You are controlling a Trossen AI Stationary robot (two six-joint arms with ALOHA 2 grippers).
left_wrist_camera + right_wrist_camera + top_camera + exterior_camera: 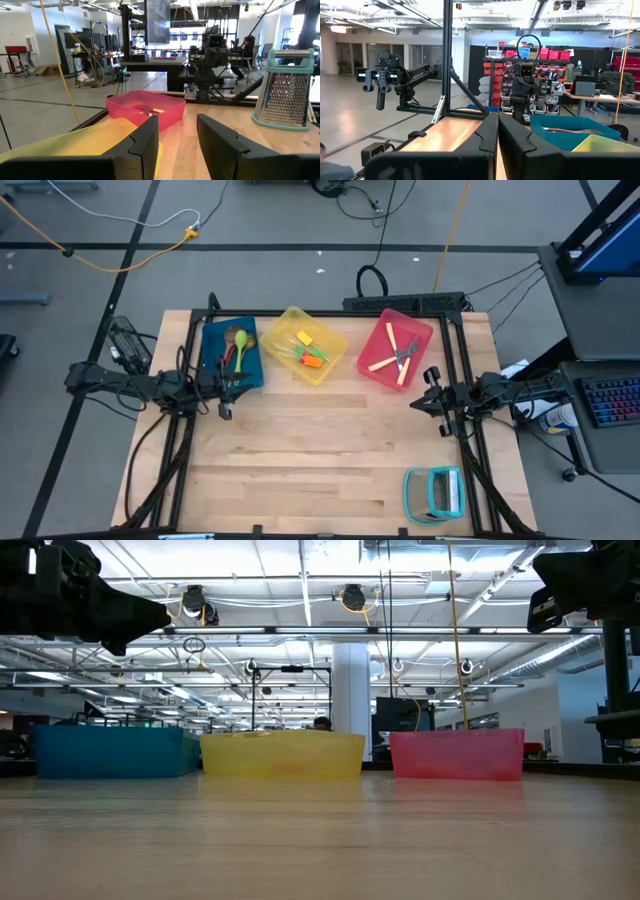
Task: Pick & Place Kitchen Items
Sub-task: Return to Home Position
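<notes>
The kitchen items lie in three bins along the table's far side. Wooden, lime-green and red spoons (238, 348) are in the blue bin (212, 340), small orange, green and yellow spatulas (310, 352) in the yellow bin (290, 320), and cream-handled cutlery (398, 356) in the pink bin (415, 325). My left gripper (228, 391) (177, 125) hovers above the table near the blue bin, fingers open and holding nothing. My right gripper (428, 398) (498, 120) hovers near the pink bin's near corner, fingers shut and holding nothing.
A teal-framed grater rack (435, 492) (285, 90) stands near the table's near right corner. Bare wooden tabletop (320, 450) stretches between the bins and the near edge. In the low view both arms hang high, the left arm (80, 595) and the right arm (585, 580).
</notes>
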